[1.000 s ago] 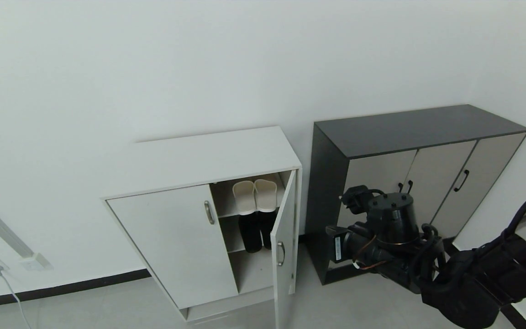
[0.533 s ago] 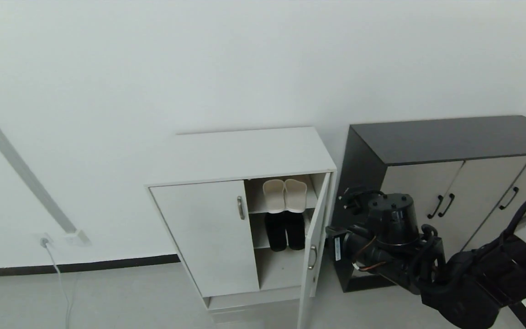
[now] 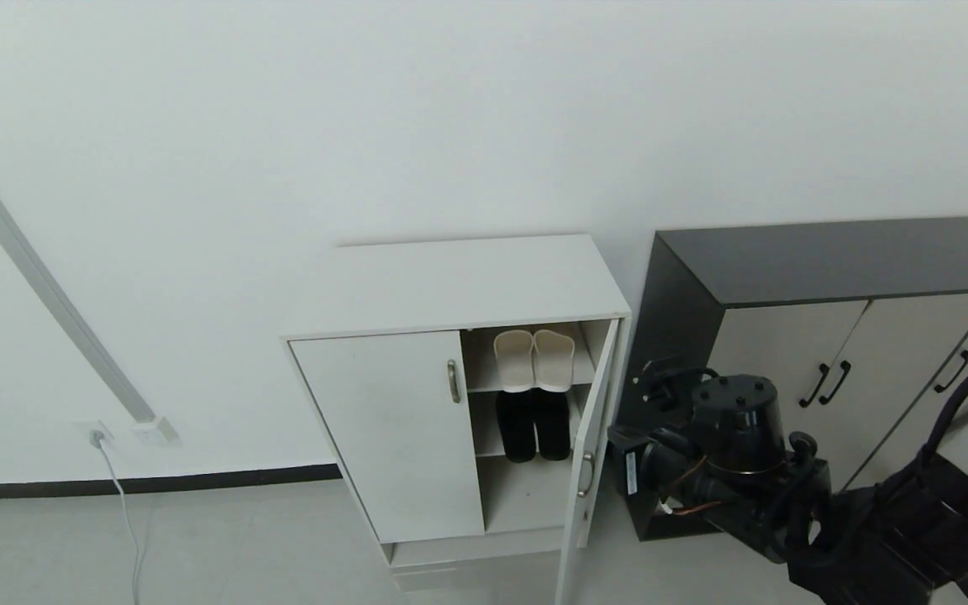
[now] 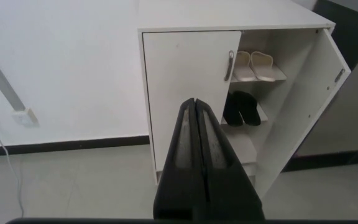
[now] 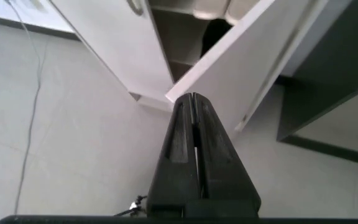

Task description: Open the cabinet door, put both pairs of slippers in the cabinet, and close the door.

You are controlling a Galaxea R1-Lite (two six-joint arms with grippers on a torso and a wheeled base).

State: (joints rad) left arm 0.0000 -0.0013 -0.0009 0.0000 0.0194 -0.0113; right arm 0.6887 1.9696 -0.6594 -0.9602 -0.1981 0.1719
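The white cabinet point(image 3: 467, 281) stands against the wall with its left door point(image 3: 391, 437) shut and its right door point(image 3: 589, 454) swung open. Beige slippers point(image 3: 533, 360) lie on the upper shelf and black slippers point(image 3: 533, 424) on the shelf below. In the left wrist view my left gripper point(image 4: 195, 101) is shut and empty, some way in front of the cabinet point(image 4: 185, 68), level with the beige slippers point(image 4: 257, 62) and black slippers point(image 4: 242, 107). My right gripper point(image 5: 194, 96) is shut and empty, pointing at the open door point(image 5: 253, 68) from low down. The right arm point(image 3: 728, 454) hangs just right of that door.
A dark cabinet point(image 3: 828, 260) with grey doors stands right beside the white one. On the left wall are a slanted cable duct point(image 3: 39, 286) and an outlet point(image 3: 97, 437) with a cord down to the grey floor point(image 3: 198, 546).
The head camera has swung, so the whole picture shifted right. The slippers and the open door keep their places in the cabinet. My right arm sits slightly lower in the picture.
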